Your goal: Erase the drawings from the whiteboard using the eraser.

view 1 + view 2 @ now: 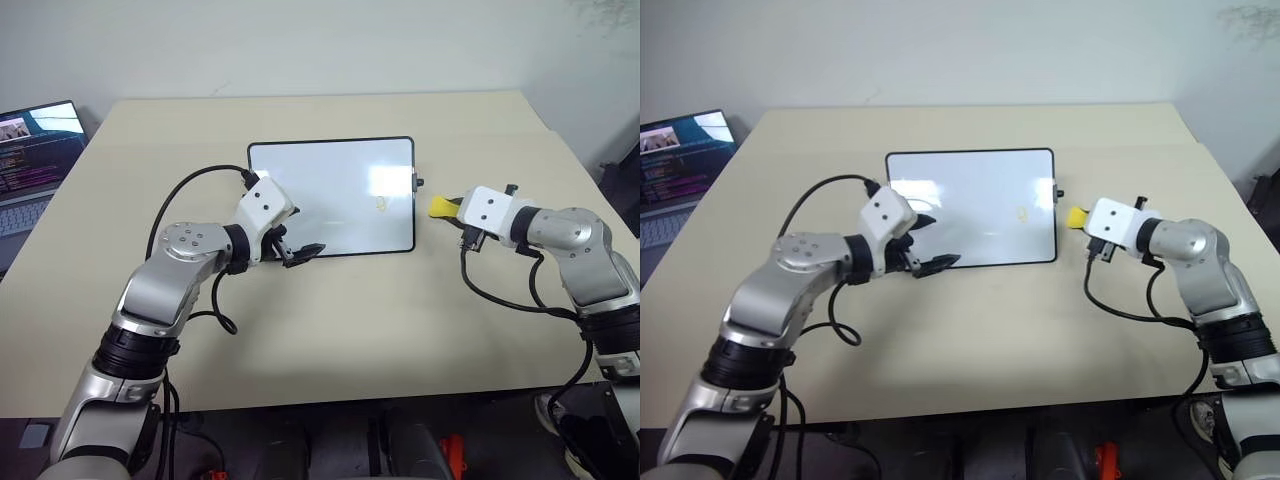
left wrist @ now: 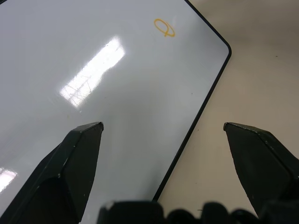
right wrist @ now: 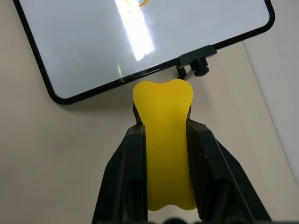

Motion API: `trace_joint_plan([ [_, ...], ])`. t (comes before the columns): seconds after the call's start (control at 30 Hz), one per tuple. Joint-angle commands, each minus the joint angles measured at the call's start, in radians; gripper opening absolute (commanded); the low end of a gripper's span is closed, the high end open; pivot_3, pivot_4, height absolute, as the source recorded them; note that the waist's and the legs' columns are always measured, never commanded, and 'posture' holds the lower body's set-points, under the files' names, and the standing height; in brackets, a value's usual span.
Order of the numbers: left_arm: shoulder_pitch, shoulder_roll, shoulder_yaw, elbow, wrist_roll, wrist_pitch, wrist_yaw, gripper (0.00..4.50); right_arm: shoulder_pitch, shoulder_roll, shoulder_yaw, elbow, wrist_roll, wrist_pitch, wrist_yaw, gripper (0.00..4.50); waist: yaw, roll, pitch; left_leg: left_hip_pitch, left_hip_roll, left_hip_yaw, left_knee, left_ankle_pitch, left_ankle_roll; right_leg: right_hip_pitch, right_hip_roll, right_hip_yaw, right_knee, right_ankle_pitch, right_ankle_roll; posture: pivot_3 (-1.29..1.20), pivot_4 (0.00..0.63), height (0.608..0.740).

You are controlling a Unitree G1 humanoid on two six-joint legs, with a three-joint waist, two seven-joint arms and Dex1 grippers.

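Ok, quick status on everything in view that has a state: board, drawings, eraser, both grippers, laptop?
whiteboard: flat on the table, mostly clean.
drawing: one small orange loop left, near the board's right end.
eraser: yellow, held off the board, beside its right edge.
right gripper: shut on the eraser.
left gripper: open, empty, over the board's near edge.
laptop: open, screen on.

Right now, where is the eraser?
The yellow eraser is clamped in the right gripper, held just off the whiteboard's right short side, near its small black knob.
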Motion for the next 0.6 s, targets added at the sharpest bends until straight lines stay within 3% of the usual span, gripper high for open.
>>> trace_joint_plan([
  [0.03,-0.005,0.018,0.02,-0.043,0.001,0.0,-0.009,4.5,-0.036,-0.018,-0.012,-0.013,-0.005,-0.023,0.01,0.83,0.0,0.0,0.0,0.0,0.0,0.0,0.0,0.0,0.0,0.0,0.0,0.0,0.0,0.0,0.0,0.0,0.15,0.74],
  [0.6,0.009,0.034,0.029,-0.067,-0.009,0.013,-0.01,4.5,-0.08,-0.006,-0.003,0.017,-0.015,-0.049,0.034,0.83,-0.001,0.0,0.0,0.0,0.0,0.0,0.002,0.0,0.0,0.0,0.0,0.0,0.001,0.0,0.0,0.0,0.15,0.74],
])
